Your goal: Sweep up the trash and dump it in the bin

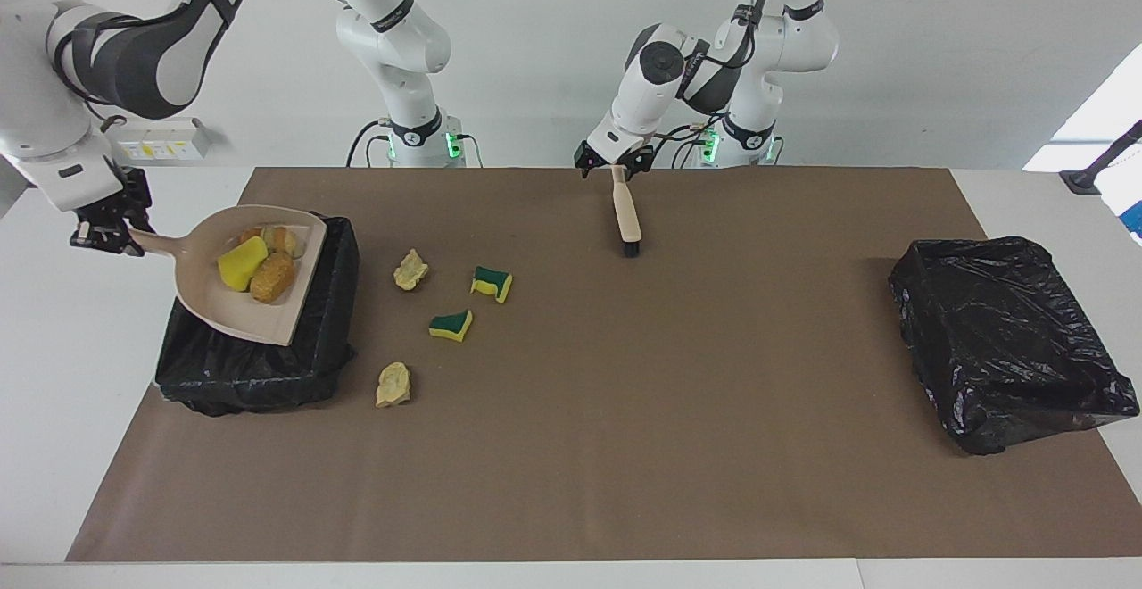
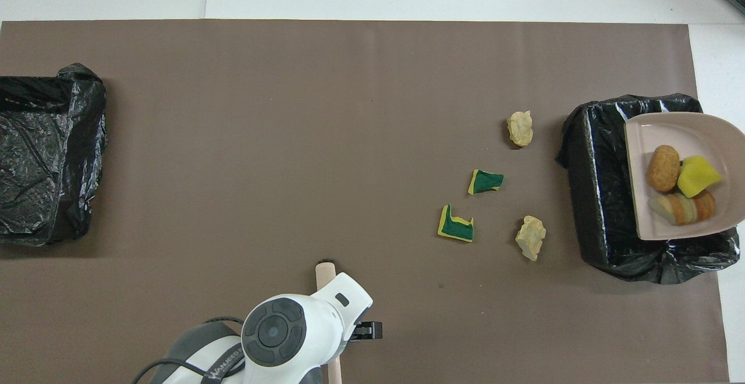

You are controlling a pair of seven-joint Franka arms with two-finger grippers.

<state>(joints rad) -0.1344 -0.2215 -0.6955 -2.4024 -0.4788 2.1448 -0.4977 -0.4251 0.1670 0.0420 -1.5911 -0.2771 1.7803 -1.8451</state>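
Right gripper [image 1: 109, 234] is clamping tight on the handle of the beige dustpan [image 1: 230, 317], holding it up over the black-lined bin [image 1: 259, 366] at the right arm's end of the table. Left gripper [image 1: 614, 163] is hovering over the handle end of the hand brush [image 1: 629, 214], its fingers standing apart on either side of that handle, as far as I can make out from here.

Under it all the brown mat [image 1: 678, 410] is covering most of the white table [image 1: 53, 410]. A second black-lined bin [image 1: 1004, 339] is sitting at the left arm's end, well apart from everything else. The dustpan is tilting a little, its open edge facing the middle of the table, and it is carrying three pieces of the trash: a yellow sponge chunk [image 1: 241, 264], an orange-brown lump [image 1: 274, 277] just beside it, and a striped orange and pale piece [image 1: 278, 239] nearer to the robots. The brush is lying on the mat near the robots, black bristles pointing away from them.

Four more pieces are lying loose on the mat beside the first bin, toward the middle: a beige wad [image 1: 410, 269], a green and yellow sponge piece [image 1: 492, 284] next to it, another green and yellow piece [image 1: 451, 326] farther from the robots, and a second beige wad [image 1: 393, 384] farthest out.
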